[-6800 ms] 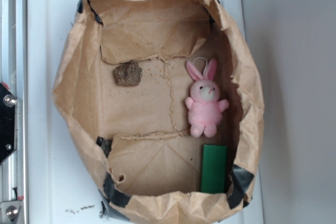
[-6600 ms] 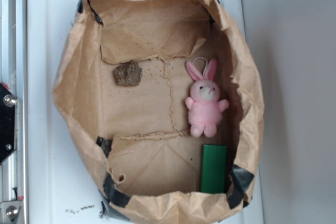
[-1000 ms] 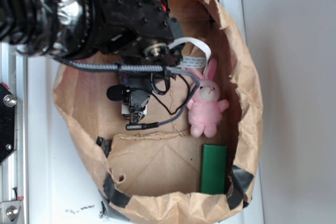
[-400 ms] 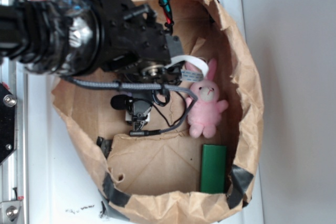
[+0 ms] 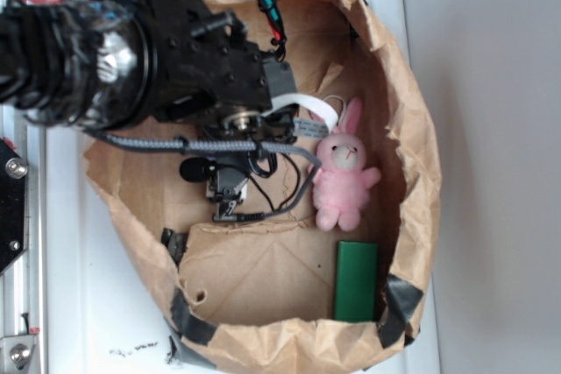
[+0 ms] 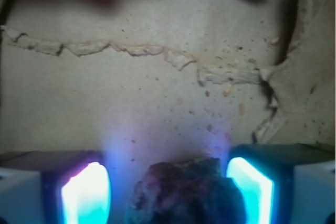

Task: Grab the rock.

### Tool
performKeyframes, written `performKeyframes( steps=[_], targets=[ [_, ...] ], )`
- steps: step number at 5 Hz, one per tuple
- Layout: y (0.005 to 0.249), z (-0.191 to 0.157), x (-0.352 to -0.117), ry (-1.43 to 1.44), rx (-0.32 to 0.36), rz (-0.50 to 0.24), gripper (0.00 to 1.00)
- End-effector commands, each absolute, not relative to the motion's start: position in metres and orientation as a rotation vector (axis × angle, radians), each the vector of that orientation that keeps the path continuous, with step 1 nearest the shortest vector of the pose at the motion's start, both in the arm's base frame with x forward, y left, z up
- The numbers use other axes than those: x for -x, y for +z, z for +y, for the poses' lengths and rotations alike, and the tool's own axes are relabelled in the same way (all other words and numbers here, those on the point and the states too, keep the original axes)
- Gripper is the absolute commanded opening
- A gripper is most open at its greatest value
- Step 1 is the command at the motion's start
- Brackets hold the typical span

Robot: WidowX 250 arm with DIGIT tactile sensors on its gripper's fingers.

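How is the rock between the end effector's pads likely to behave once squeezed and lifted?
The rock looks rigid and jagged, so it probably won't deform, but its uneven faces may let it twist between the pads. Crumbs scattered on the paper bag suggest it sheds grit under pressure. It likely feels heavy for its size, and it seems unlikely to roll.

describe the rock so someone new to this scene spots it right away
Start at the open brown paper bag; the black arm reaches into its left half. In the wrist view, the rock sits on the bag floor between the glowing fingers of the end effector. It is dark, rough and jagged, unlike the pink bunny and green block.
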State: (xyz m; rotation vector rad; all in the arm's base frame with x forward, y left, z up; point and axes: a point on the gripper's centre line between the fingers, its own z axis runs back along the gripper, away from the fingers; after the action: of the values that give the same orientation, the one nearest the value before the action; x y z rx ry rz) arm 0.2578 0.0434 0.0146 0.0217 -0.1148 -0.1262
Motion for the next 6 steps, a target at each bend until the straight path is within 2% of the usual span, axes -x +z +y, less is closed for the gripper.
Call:
performKeyframes(
  steps=[1,2,4,5,6],
  targets=[
    [0.044,0.052,-0.271,-0.087,0.004,-0.166,0.0],
    [0.075,0.055,-0.278,-0.04,0.052,-0.155,0.0],
    [0.173,0.041,-0.272,0.001,0.227,-0.136,0.0],
    [0.223,0.028,-0.268,0.03,0.238,-0.189,0.0],
    [0.242,0.02,-0.267,0.045,0.228,-0.24,0.0]
  ],
)
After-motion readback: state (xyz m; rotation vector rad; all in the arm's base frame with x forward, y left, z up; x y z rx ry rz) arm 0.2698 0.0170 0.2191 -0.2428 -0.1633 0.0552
